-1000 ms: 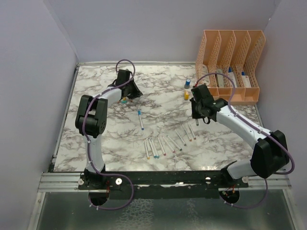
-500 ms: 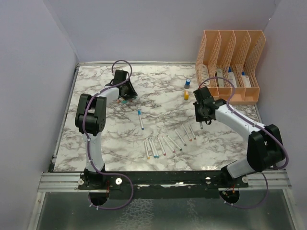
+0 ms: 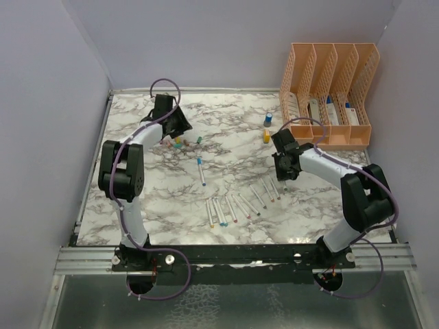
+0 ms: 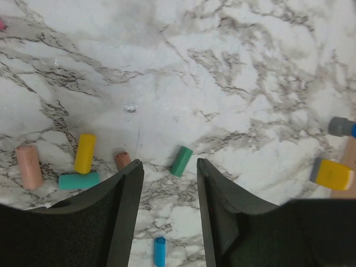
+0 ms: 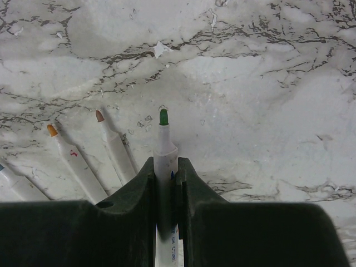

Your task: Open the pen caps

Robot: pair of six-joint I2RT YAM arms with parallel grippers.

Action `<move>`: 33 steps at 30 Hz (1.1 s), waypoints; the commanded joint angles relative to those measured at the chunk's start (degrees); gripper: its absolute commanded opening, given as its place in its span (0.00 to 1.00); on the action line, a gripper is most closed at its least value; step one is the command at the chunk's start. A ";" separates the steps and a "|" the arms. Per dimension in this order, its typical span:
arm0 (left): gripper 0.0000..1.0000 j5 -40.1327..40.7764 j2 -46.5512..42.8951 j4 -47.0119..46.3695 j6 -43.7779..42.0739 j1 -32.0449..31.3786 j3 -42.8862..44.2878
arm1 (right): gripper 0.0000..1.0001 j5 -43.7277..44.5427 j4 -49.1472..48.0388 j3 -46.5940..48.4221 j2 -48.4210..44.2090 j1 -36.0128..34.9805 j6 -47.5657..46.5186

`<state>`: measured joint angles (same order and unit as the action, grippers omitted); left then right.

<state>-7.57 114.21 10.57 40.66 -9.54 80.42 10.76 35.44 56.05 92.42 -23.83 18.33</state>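
Newly dropped beside spent caps (image 4: 84,153), the green cap (image 4: 181,160) is freed by the parted left claw (image 4: 168,163); its pen (image 5: 163,142) is clamped in the right claw (image 5: 166,161).

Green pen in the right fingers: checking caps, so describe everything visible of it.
The green pen is slim, white-barrelled, seemingly plastic, its bare green tip uncapped. The right fingers clamp its barrel, tip pointing away from the wrist camera, marble table behind. Blue print shows low down; its rear end is hidden.
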 commanded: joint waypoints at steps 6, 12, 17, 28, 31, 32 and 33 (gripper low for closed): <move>0.47 -3.83 -15.17 -2.84 2.17 0.31 -4.45 | 0.26 -2.24 -2.48 -0.17 2.84 0.85 0.12; 0.47 -3.59 -21.46 -2.46 2.35 0.31 -7.12 | 0.48 -1.12 -1.64 0.81 2.16 1.10 0.42; 0.66 -3.87 -25.86 -3.63 3.63 0.47 -9.91 | 0.50 -1.32 -2.37 3.55 -2.54 1.01 -0.46; 0.99 -6.84 -33.17 -7.83 6.10 1.42 -16.31 | 0.58 -7.75 -1.93 19.12 2.38 -3.81 -4.75; 0.99 -6.96 -35.01 -8.63 7.10 1.96 -18.45 | 0.58 -7.62 -2.70 22.94 7.51 -9.12 -3.91; 0.99 -7.09 -35.79 -8.43 7.35 2.33 -18.96 | 0.59 -7.61 -3.19 24.77 9.93 -11.45 -3.46; 0.99 -7.04 -36.39 -8.11 7.40 2.60 -19.32 | 0.59 -7.54 -3.33 26.20 11.78 -13.15 -3.05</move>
<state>-12.84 81.10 4.03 46.65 -8.14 62.81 5.45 33.15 77.89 97.14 -30.17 14.72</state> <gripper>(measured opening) 0.991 0.583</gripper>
